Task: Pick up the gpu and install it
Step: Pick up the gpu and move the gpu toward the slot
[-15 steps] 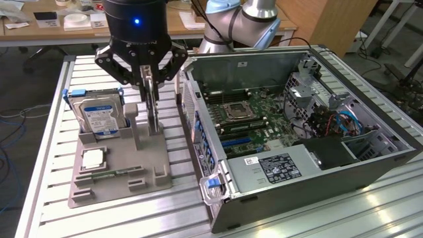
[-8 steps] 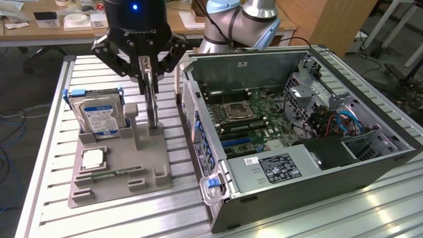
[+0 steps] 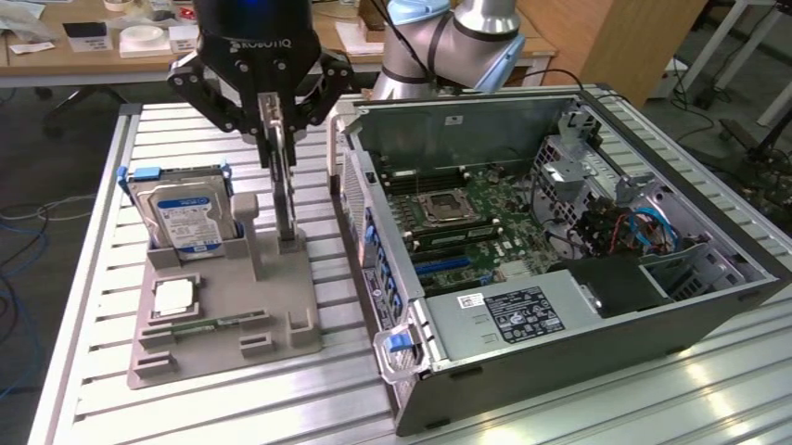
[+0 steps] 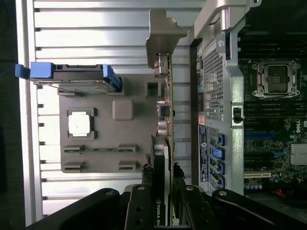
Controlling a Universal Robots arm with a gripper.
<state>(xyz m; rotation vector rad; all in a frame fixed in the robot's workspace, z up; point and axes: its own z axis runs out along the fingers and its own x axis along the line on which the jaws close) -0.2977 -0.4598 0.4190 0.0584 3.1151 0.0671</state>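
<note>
hand [image 3: 277, 125] grips gpu [image 3: 287, 199] standing in grey holder [image 3: 223, 348] (hard drive [image 3: 185, 218] alongside).

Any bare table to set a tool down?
Bare: ribbed aluminium table slats in front of the grey fixture tray and behind the silver hard drive. Crowded: gap beside the open black computer case, where the black gripper clamps the gpu card.
</note>
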